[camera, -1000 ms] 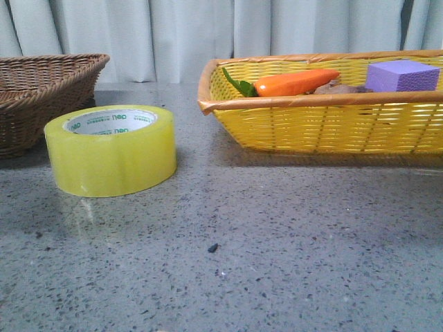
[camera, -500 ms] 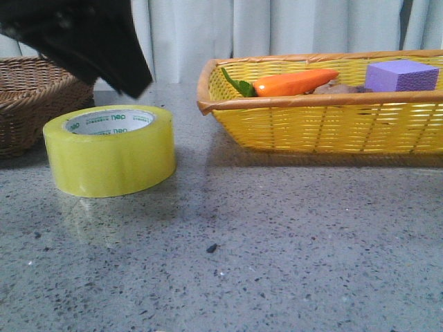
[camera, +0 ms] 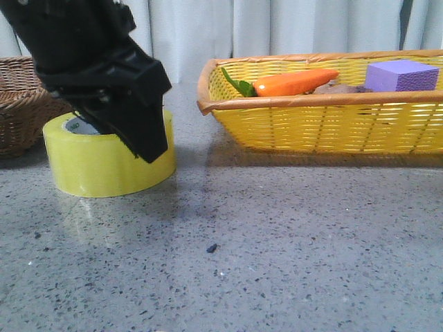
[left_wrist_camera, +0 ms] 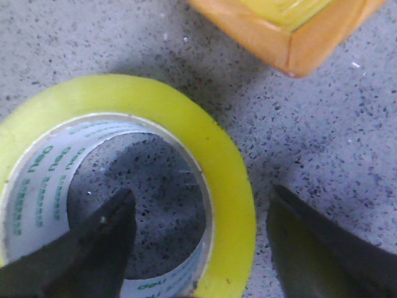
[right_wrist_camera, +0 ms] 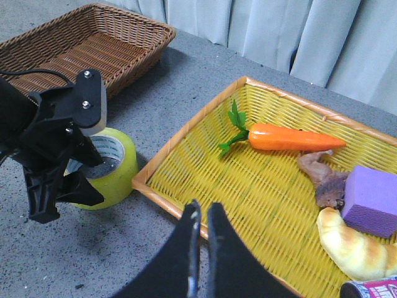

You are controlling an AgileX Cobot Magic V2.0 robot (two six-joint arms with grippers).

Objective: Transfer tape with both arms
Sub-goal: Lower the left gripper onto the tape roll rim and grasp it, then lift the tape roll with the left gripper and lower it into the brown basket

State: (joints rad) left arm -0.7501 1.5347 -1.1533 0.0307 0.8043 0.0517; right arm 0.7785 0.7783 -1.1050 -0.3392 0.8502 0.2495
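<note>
The yellow tape roll (camera: pixel 90 169) lies flat on the grey table, left of centre, its white core with green lettering facing up. It also shows in the left wrist view (left_wrist_camera: pixel 180 118) and the right wrist view (right_wrist_camera: pixel 118 164). My left gripper (camera: pixel 118 135) is open and straddles the roll's right wall: one finger (left_wrist_camera: pixel 99 242) is inside the core, the other finger (left_wrist_camera: pixel 316 248) is outside. It does not grip the roll. My right gripper (right_wrist_camera: pixel 203 208) is shut and empty, high above the near rim of the yellow basket, out of the front view.
A yellow wicker basket (camera: pixel 332 128) at the right holds an orange carrot (camera: pixel 294 83), a purple foam block (camera: pixel 401 75), a bread roll (right_wrist_camera: pixel 356 248) and other items. A brown wicker basket (camera: pixel 21 111) stands behind the tape at the left.
My left gripper has come down from the upper left onto the tape roll, with open fingers astride its wall. The roll has not moved.
</note>
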